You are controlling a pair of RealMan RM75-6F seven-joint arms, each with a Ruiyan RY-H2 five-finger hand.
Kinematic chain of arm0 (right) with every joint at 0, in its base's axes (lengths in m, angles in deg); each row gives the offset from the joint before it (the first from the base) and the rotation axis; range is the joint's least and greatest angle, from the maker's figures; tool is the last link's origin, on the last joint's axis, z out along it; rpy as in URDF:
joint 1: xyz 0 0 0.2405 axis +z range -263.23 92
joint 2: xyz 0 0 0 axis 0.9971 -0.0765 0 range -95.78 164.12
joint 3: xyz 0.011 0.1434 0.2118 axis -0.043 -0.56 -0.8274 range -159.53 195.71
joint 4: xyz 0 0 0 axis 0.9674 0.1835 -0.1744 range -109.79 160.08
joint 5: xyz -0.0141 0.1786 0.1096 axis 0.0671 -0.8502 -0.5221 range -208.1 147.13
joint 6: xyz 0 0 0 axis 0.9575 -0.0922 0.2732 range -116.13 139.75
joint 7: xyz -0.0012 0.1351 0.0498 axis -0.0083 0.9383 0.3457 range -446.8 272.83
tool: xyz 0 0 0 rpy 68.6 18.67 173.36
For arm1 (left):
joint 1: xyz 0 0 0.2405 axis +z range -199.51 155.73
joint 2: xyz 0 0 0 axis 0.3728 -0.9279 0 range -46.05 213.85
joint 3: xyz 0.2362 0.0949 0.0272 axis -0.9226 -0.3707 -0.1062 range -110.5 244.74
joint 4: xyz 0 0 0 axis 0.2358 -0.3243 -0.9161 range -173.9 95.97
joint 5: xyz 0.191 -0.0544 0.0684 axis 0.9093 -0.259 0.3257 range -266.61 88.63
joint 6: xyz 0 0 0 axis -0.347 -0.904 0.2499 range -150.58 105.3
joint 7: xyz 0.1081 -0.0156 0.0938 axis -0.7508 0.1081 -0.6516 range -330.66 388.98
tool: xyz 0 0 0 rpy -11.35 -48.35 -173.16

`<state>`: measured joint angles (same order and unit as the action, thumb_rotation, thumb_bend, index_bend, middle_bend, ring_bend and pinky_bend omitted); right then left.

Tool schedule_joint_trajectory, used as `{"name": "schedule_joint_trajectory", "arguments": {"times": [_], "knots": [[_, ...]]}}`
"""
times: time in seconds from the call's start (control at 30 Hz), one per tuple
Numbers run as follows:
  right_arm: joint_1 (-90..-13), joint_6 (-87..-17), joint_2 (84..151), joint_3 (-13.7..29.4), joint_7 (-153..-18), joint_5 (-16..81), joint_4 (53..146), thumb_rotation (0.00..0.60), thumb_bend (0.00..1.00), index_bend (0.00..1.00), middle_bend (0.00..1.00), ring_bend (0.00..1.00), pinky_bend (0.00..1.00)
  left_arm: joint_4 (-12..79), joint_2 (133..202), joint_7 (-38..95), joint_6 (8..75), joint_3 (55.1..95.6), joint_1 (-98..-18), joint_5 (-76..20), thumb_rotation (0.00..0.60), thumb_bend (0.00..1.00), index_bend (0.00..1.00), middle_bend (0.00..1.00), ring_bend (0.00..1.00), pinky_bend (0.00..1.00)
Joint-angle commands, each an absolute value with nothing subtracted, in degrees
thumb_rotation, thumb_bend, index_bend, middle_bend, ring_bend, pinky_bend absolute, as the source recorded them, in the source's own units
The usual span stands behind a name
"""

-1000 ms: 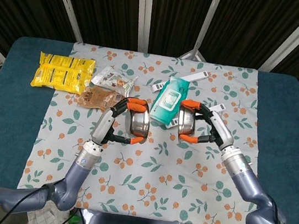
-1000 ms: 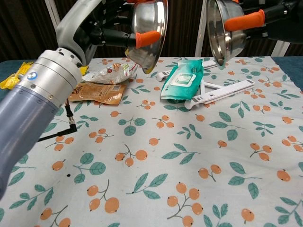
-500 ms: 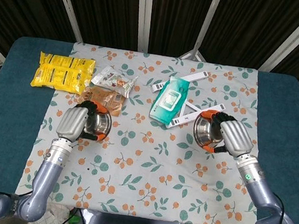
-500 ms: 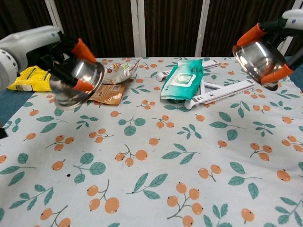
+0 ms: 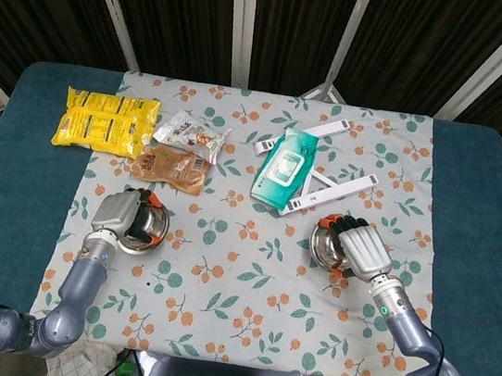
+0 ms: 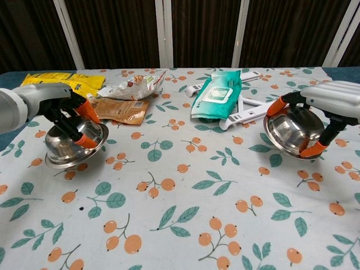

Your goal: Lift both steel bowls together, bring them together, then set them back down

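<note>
Floral cloth [image 6: 185, 225] covers the counter [image 5: 10, 173], dark curtains hang behind it, and the wipes pack [image 6: 216, 94] near the far middle serves as the landmark.

Nearest the robot, well to the near left of the wipes pack, the left hand [image 6: 70, 115] holds the left bowl [image 6: 72, 147] from above, orange-tipped fingers curled over its rim. The bowl sits tilted, its near edge at the cloth; whether it rests fully flat I cannot tell. In the head view the same left hand [image 5: 119, 211] covers part of the left bowl [image 5: 148, 225].

To the near right of the wipes pack, the right hand [image 6: 332, 104] grips the right bowl [image 6: 292, 132], fingers clasped on the rim at both sides. That bowl tilts towards the middle and looks just above or barely touching the cloth. The head view shows the right hand [image 5: 362, 250] over the right bowl [image 5: 325, 245].

The bowls lie well apart, each under its own hand, so lowering seems to be the step in hand: each hand likely needs to level its bowl straight down, then let go.

Beyond the left bowl lie a brown packet [image 6: 115, 108], a crumpled wrapper [image 6: 135, 87] and a yellow bag [image 6: 67, 81]. A white folding stand [image 6: 250, 109] lies just beside the wipes pack.
</note>
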<state>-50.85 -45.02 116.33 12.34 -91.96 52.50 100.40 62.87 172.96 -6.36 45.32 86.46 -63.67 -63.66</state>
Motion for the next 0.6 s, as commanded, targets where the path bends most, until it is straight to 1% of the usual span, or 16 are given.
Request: {"name": "schedule_joint_trajectory", "arguments": {"times": [0.03,0.13,0.2,0.27,0.3,0.37,0.53,0.6], "knots": [[-50.42,-44.33,116.79,11.98,-93.2,51.44,100.12,0.6,0.05,0.43,0.29,0.35,0.29,61.56,174.12,-5.59,44.74,86.74,-64.65,-63.53,0.6,0.0,0.42,0.25,0.17,0.35],[-50.08,-42.62,116.35,11.86,-94.91,49.7,100.68,0.6,0.05,0.4,0.29,0.29,0.21,60.83,174.74,-5.74,44.53,86.54,-65.32,-63.73,0.6,0.0,0.39,0.18,0.12,0.29],[-49.85,-41.18,115.79,11.79,-96.08,48.24,101.52,0.6,0.05,0.36,0.24,0.23,0.17,60.72,174.93,-5.65,44.04,86.45,-65.62,-63.99,0.6,0.0,0.33,0.1,0.06,0.22],[-49.63,-39.64,115.16,11.71,-97.33,46.49,102.58,0.6,0.05,0.3,0.15,0.18,0.14,60.88,174.86,-5.46,42.89,86.21,-65.85,-64.37,0.6,0.0,0.28,0.05,0.02,0.17],[-49.46,-38.86,114.84,11.61,-98.41,45.34,103.29,0.6,0.05,0.29,0.13,0.17,0.14,60.84,174.8,-5.17,42.1,86.11,-66.03,-64.28,0.6,0.0,0.26,0.03,0.01,0.15],[-49.4,-38.8,114.83,11.33,-99.75,44.19,103.89,0.6,0.05,0.24,0.07,0.15,0.12,60.4,174.98,-4.25,41.43,86.03,-66.11,-63.18,0.6,0.0,0.23,0.0,0.0,0.12],[-49.22,-38.23,115.11,10.59,-102.04,40.74,105.37,0.6,0.01,0.15,0.02,0.11,0.09,60.37,174.86,-3.25,40.44,85.46,-66.49,-61.4,0.6,0.0,0.19,0.0,0.0,0.1],[-49.11,-38.25,115.18,10.17,-102.79,39.38,105.98,0.6,0.0,0.13,0.01,0.1,0.09,60.54,174.91,-2.57,40.83,85.45,-66.56,-59.8,0.6,0.0,0.18,0.0,0.0,0.08]]}}
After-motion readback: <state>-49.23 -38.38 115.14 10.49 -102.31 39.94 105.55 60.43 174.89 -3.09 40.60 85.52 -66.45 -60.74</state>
